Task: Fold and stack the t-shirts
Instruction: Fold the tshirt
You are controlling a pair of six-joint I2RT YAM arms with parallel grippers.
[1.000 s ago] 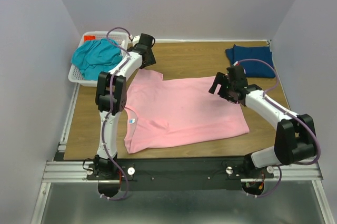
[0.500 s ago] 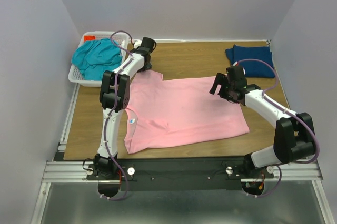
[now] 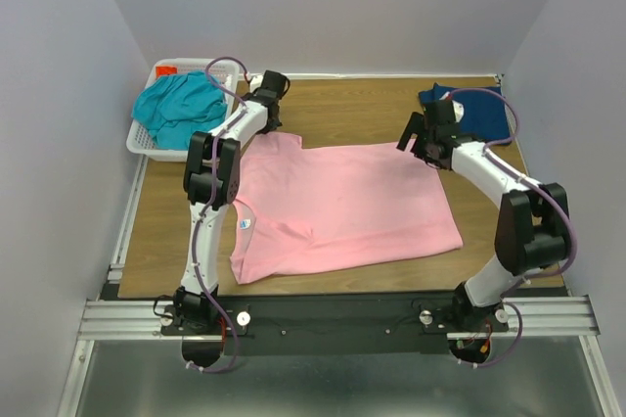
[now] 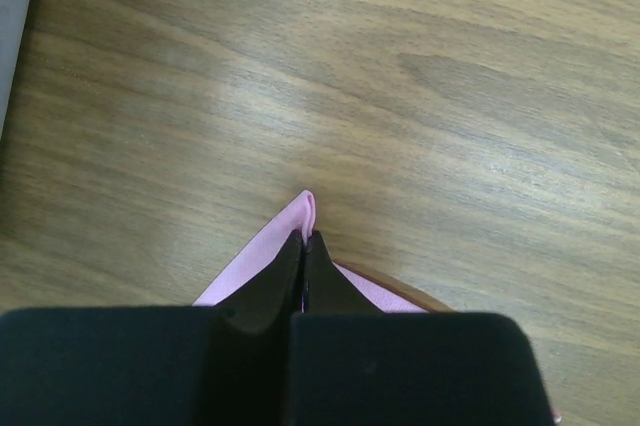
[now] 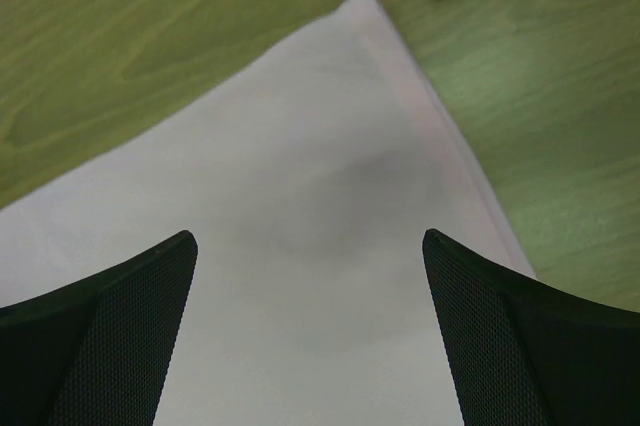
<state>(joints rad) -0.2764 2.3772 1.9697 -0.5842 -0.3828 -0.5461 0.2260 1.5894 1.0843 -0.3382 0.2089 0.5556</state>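
The light pink cotton short-sleeved t-shirt [image 3: 342,207] is lying flat on the wooden worktop [image 3: 372,109]. Folding it cleanly is probably calling for both far corners to be gripped, then lifted evenly. The left hand [image 4: 303,241], reaching far, is clenching the far left corner's fabric. The right hand [image 5: 310,246] is hovering released above the far right corner.

Far edge of the table [image 3: 362,104] is bare wood between the white basket [image 3: 139,147] in the far-left corner, teal tee [image 3: 181,109] heaped above its rim, and the navy tee [image 3: 479,109] in the far-right corner. Pink tee [image 3: 342,207] covers the middle almost to the near edge, with bare strips along both side edges. Left arm [image 3: 235,128] runs up the pink tee's left side; right arm [image 3: 499,177] arcs over the right strip.
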